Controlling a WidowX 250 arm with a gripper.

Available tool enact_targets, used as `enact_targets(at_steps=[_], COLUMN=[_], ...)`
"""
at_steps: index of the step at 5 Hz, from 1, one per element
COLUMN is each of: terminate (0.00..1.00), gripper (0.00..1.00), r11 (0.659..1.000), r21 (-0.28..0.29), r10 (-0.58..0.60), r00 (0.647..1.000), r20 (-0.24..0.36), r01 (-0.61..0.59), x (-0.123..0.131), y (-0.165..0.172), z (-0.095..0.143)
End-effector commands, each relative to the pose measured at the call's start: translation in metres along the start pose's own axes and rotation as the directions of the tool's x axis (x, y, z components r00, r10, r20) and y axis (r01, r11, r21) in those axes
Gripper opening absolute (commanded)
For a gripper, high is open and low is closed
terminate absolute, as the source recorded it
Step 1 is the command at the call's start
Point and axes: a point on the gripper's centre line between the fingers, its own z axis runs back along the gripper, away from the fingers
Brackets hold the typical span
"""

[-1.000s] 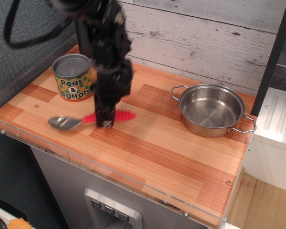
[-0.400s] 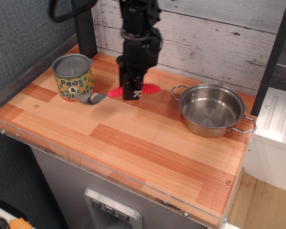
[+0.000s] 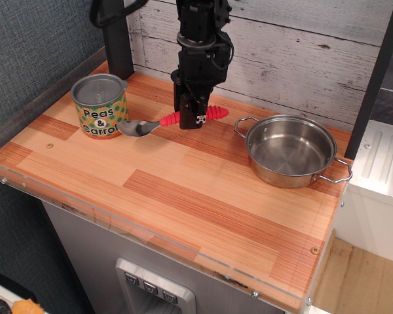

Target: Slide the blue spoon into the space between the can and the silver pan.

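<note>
The black gripper (image 3: 191, 120) points down and is closed on the ribbed red handle of the spoon (image 3: 172, 120), a spoon with a shiny metal bowl. To its left stands the short cylindrical can (image 3: 101, 106) with the "Peas & Carrots" label, and the spoon bowl lies just beside it. To its right sits the round shiny silver pan (image 3: 291, 150) on the wooden table (image 3: 183, 196).

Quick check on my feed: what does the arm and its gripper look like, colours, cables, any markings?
The arm is all black, built of blocky, boxy segments. A thick black cable loops off at the upper left. The gripper is black too, with two straight narrow fingers and small pale specks near the tips. No readable markings.
</note>
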Motion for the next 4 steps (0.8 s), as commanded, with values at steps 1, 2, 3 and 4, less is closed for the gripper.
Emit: enact_targets(at_steps=[1, 2, 3, 4], terminate=[0.00, 0.00, 0.00, 0.00], gripper=[0.00, 0.00, 0.00, 1.00], r11=[0.999, 0.999, 0.996, 0.992], r21=[0.046, 0.035, 0.062, 0.076], r10=[0.027, 0.037, 0.066, 0.091], r00=[1.000, 0.999, 0.997, 0.991], r20=[0.001, 0.029, 0.049, 0.095], r01=[-0.027, -0.038, -0.069, -0.099], x=[0.0168, 0.0199, 0.0179, 0.0139], y=[0.0225, 0.0244, 0.0236, 0.0238], z=[0.0027, -0.0018, -0.0037, 0.0023])
